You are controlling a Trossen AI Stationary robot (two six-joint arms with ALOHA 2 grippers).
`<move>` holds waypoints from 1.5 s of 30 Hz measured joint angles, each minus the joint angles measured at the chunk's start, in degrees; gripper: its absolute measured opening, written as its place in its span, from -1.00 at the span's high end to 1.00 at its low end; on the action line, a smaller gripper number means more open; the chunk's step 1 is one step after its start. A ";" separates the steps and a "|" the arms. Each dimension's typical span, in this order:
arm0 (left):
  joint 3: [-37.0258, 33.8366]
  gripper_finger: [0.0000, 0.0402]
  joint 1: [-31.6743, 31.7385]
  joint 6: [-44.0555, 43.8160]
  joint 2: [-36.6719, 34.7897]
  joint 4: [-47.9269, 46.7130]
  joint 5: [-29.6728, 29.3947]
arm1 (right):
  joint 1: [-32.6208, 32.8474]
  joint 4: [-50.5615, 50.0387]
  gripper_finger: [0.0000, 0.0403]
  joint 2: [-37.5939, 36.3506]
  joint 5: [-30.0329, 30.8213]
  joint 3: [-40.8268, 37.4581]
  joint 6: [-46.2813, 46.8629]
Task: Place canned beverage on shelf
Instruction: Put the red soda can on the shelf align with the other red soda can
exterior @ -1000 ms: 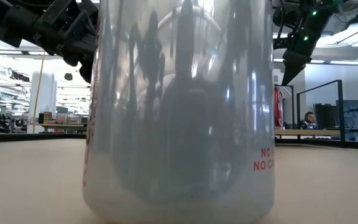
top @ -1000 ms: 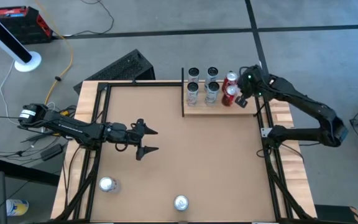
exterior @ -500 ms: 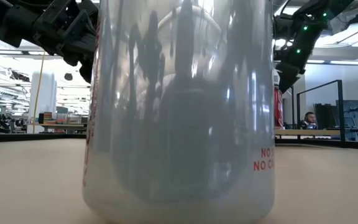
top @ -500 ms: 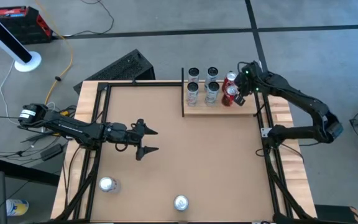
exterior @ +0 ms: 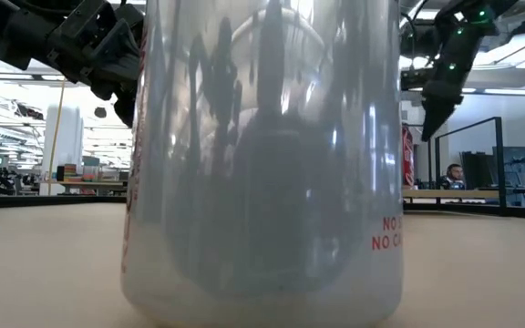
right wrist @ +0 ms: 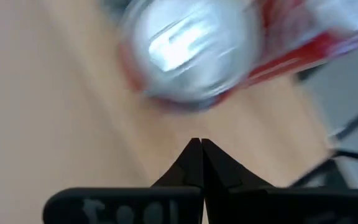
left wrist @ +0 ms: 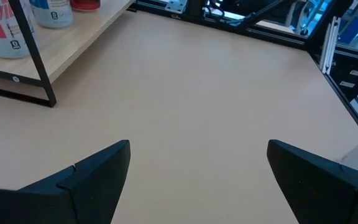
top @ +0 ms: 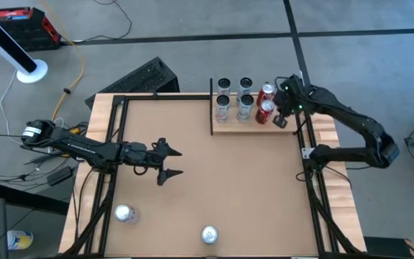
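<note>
The shelf (top: 254, 124), a pale wood plank with a black rail (top: 211, 108) at its left end, lies at the table's far right. On it stand several silver cans (top: 244, 106) and two red cans (top: 264, 109). My right gripper (top: 279, 120) is shut and hovers just right of the nearer red can (right wrist: 191, 56), over the shelf's wood. It shows in the low view (exterior: 427, 123) above the shelf. My left gripper (top: 172, 162) is open and empty over the table's middle left. It also shows in the left wrist view (left wrist: 197, 168).
Two silver cans stand on the tabletop near its front edge, one at the left (top: 124, 213) and one in the middle (top: 208, 234). The middle one fills the low view (exterior: 262, 164). Black frame rails (top: 311, 165) run along the table's sides.
My right gripper has come down a little beside the red cans, moving slightly sideways. It has stayed shut.
</note>
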 joint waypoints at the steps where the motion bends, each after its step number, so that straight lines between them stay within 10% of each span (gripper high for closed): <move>1: 0.00 -0.81 -0.06 -0.18 0.01 0.00 -0.03 | 0.12 1.95 0.92 -0.28 1.24 0.00 0.16; 10: 0.00 -0.81 -0.14 -0.48 0.01 0.57 -0.08 | -2.10 16.86 0.92 0.26 5.74 0.02 0.90; 28: 0.00 -0.81 -0.15 0.16 0.01 0.07 -0.16 | 3.28 -0.49 0.92 -1.86 -3.28 0.02 1.95; 35: 0.00 -0.81 -0.15 0.15 0.00 0.71 -0.16 | 3.21 9.41 0.92 -3.79 10.54 0.00 4.04; 45: 0.00 -0.81 -0.15 0.98 0.01 1.01 -0.16 | 1.82 15.72 0.92 0.32 7.38 0.02 3.27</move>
